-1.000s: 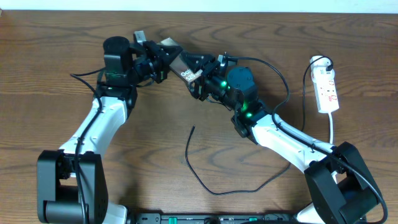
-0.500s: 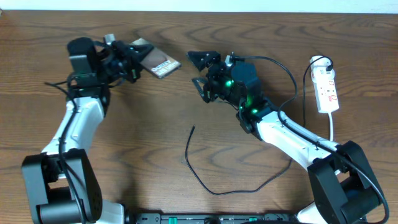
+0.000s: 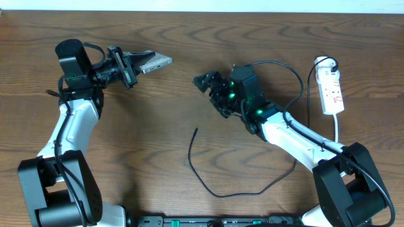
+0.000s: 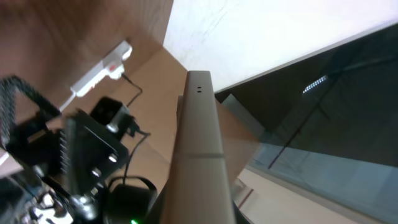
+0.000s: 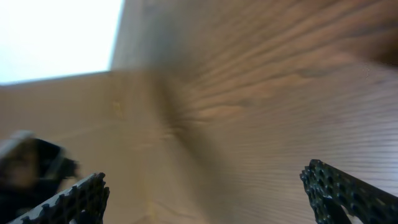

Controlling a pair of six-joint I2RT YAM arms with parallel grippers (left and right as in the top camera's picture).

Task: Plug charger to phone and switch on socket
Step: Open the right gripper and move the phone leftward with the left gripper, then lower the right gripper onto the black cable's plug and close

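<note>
— Where's the small grey rectangular phone (image 3: 159,62) just now?
— In the left hand (image 3: 137,64), which is closed tight on one end of it. The rest sticks out past the fingers, pointing across toward the narrow white power strip (image 3: 332,91). It's well apart from that strip, over on the other side of the brown wooden table (image 3: 126,145). The left wrist view shows the phone edge-on only, as a thin pale bar.
— And the right hand (image 3: 211,93)?
— Between the phone and the power strip, nearer the phone. Its ridged black fingers (image 5: 345,193) stand wide apart with nothing in them, and only blurred wood grain shows between.
— The long thin black charger cable (image 3: 218,194)?
— Lying loose on the table, with one end plugged into the power strip, on the phone's side of it and nearer the robot's edge. Its small tip (image 3: 196,130) rests on the wood near the right hand but not touching it. Neither hand has hold of the cable. From the tip it curves round in a wide loop.
— Anything in the strip?
— A rounded white plug (image 3: 324,62) sits at its far end. I can't tell how the switch stands.
</note>
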